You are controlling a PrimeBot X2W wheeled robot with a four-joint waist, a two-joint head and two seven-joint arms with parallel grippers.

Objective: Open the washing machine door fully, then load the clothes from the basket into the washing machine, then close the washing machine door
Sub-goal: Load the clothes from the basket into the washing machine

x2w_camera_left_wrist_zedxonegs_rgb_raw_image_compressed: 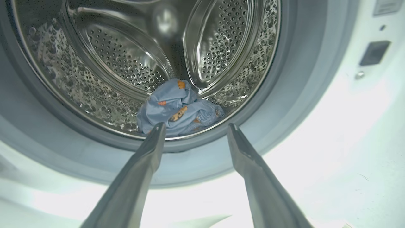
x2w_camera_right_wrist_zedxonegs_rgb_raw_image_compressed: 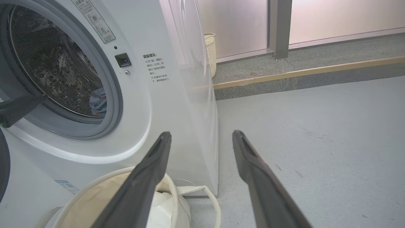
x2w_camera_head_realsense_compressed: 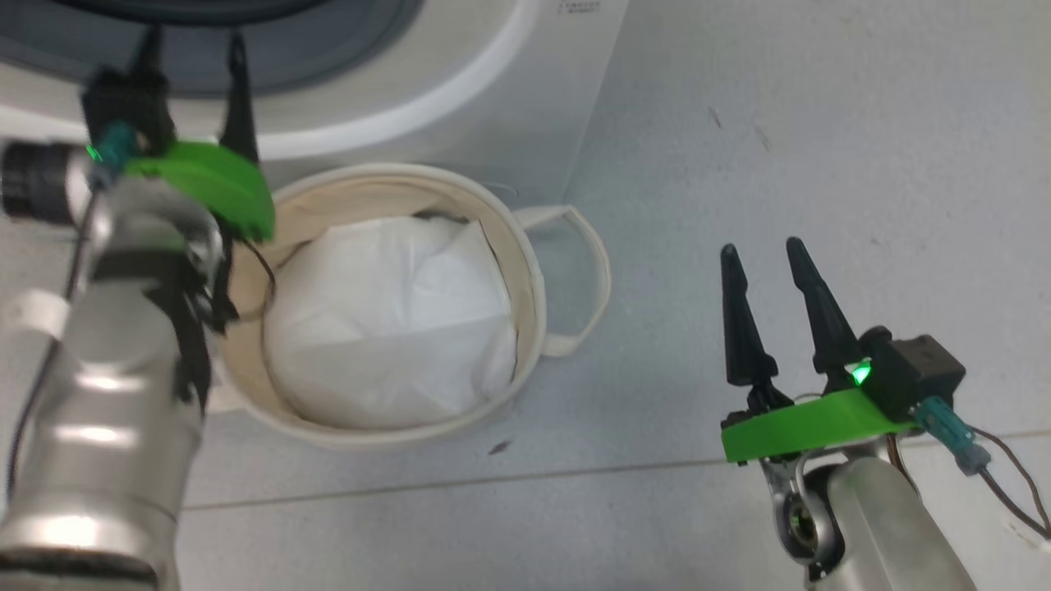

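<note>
Straight ahead of the left gripper (x2w_camera_left_wrist_zedxonegs_rgb_raw_image_compressed: 196, 126), fingers wide and empty at the drum mouth, the clothes (x2w_camera_left_wrist_zedxonegs_rgb_raw_image_compressed: 178, 109) lie low inside the washing machine (x2w_camera_left_wrist_zedxonegs_rgb_raw_image_compressed: 348, 126), its door (x2w_camera_right_wrist_zedxonegs_rgb_raw_image_compressed: 2, 164) seemingly nearer this arm.

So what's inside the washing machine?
A bundle of light-blue clothes with orange patches lies at the bottom of the steel drum of the washing machine. Anything beneath the bundle is covered.

Our silvery forearms (x2w_camera_head_realsense_compressed: 107, 410) end in the left end effector (x2w_camera_head_realsense_compressed: 195, 45) and right end effector (x2w_camera_head_realsense_compressed: 761, 248): each has a bright green plate (x2w_camera_head_realsense_compressed: 800, 427), black camera block (x2w_camera_head_realsense_compressed: 915, 365), green light (x2w_camera_head_realsense_compressed: 860, 373), teal connector (x2w_camera_head_realsense_compressed: 944, 423), thin cables (x2w_camera_head_realsense_compressed: 995, 440) and tapered black fingers (x2w_camera_head_realsense_compressed: 743, 328).
</note>
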